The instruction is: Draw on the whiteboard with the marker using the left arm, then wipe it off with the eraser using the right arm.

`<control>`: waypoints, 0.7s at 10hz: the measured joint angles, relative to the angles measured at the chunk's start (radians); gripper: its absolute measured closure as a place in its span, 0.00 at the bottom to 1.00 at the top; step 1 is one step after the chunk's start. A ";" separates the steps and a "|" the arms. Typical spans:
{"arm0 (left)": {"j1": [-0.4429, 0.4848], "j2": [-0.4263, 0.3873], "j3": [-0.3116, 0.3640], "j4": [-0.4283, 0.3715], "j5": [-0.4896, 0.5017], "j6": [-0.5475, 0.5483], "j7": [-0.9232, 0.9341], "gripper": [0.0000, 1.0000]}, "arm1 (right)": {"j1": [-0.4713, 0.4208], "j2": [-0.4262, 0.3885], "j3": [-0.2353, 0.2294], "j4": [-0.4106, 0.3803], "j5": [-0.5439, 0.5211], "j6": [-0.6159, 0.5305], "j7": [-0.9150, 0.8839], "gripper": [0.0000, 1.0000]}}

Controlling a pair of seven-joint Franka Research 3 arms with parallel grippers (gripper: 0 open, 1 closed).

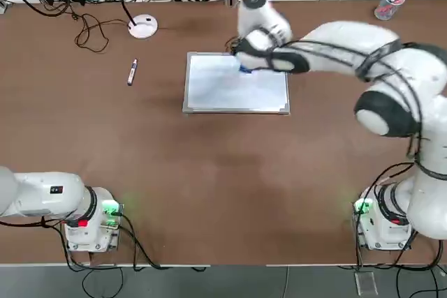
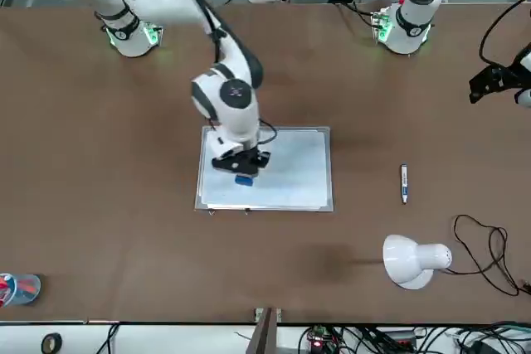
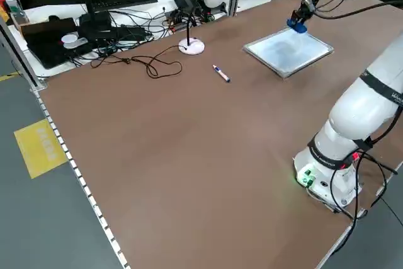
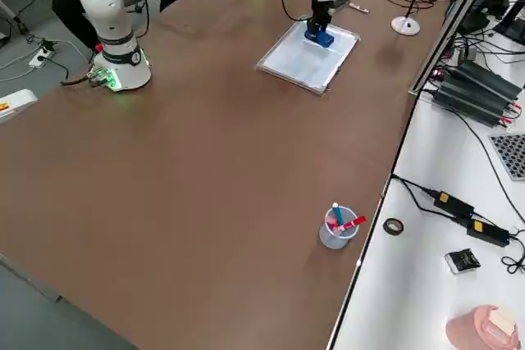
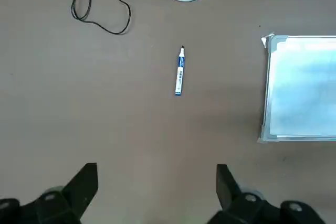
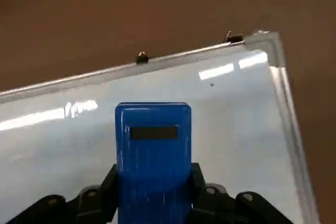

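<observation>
While the right arm reaches out across the brown tabletop, we note its jaws clamped on the blue eraser, one finger on each long side, with the block standing out beyond the fingertips. The right gripper holds the eraser over the whiteboard, near the board's far edge from the robot; the eraser does not touch the surface. The whiteboard lies flat at mid-table and its surface looks blank apart from a faint bluish haze.

The marker lies on the tabletop well to the left of the board, apart from it, near the round base of a white desk lamp. The left gripper hangs above the bare tabletop with its jaws wide open and nothing between them. A clear cup with red items stands near the table's right edge.
</observation>
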 joint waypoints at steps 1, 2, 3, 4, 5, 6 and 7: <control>0.000 0.000 0.000 0.000 0.000 0.000 0.000 0.00 | -0.014 -0.016 0.000 -0.034 0.000 0.013 -0.018 0.44; 0.000 0.000 0.000 -0.001 0.000 0.000 0.000 0.00 | -0.022 -0.019 0.000 -0.066 -0.001 0.046 -0.027 0.44; 0.000 0.001 0.000 -0.001 0.000 0.000 0.000 0.00 | -0.024 -0.012 0.001 -0.098 -0.001 0.088 -0.028 0.44; 0.000 0.002 0.000 -0.002 0.000 0.000 0.000 0.00 | -0.024 0.004 0.002 -0.123 -0.001 0.129 -0.028 0.44; 0.000 0.003 0.000 -0.002 0.000 0.000 0.000 0.00 | -0.023 0.026 0.005 -0.138 -0.001 0.164 -0.024 0.44; 0.000 0.004 0.000 -0.002 0.000 0.000 0.000 0.00 | -0.021 0.049 0.007 -0.143 -0.001 0.189 -0.021 0.44; 0.000 0.006 0.000 -0.002 0.000 0.001 0.000 0.00 | -0.019 0.067 0.009 -0.145 -0.001 0.203 -0.019 0.44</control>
